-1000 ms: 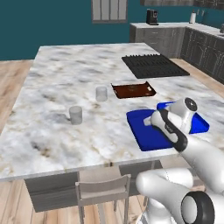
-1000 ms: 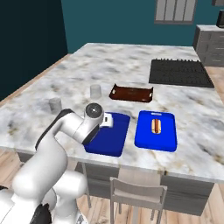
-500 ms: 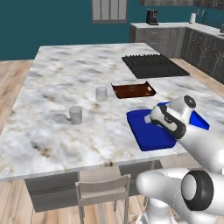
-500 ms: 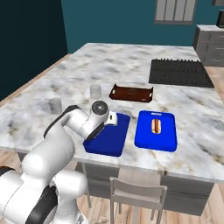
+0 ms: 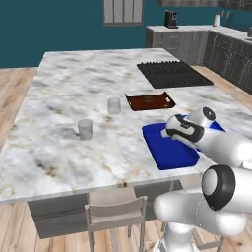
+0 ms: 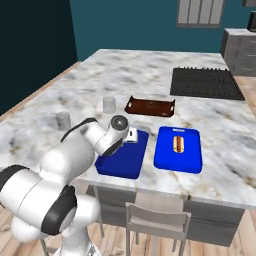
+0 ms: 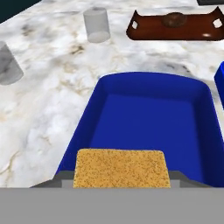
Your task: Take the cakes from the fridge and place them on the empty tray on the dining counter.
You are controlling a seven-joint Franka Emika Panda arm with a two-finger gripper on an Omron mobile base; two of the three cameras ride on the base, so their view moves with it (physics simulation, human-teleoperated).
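My gripper (image 7: 120, 176) is shut on the yellow-orange squarish cake (image 7: 120, 168), held low over the near end of the empty deep-blue tray (image 7: 151, 113). The tray (image 5: 170, 152) lies near the front edge of the marbled dining counter (image 5: 74, 88). From the left base view the hand (image 5: 173, 129) hangs over the tray's far half. In the right base view the gripper (image 6: 131, 134) sits above the tray's (image 6: 120, 160) far edge. The dark red-brown cake and the fridge are out of view.
A second blue tray with a hot dog (image 6: 179, 147) lies just right of the empty one. Behind them are a dark brown tray (image 7: 175, 26) holding a round brown item, two glasses (image 7: 97, 24) (image 7: 6, 65), and a black cooktop (image 5: 172, 74). A stool (image 5: 115, 211) stands below.
The hand with the yellow cake has shifted a little leftward over the empty blue tray and turned at the wrist. Everything on the counter stayed put.
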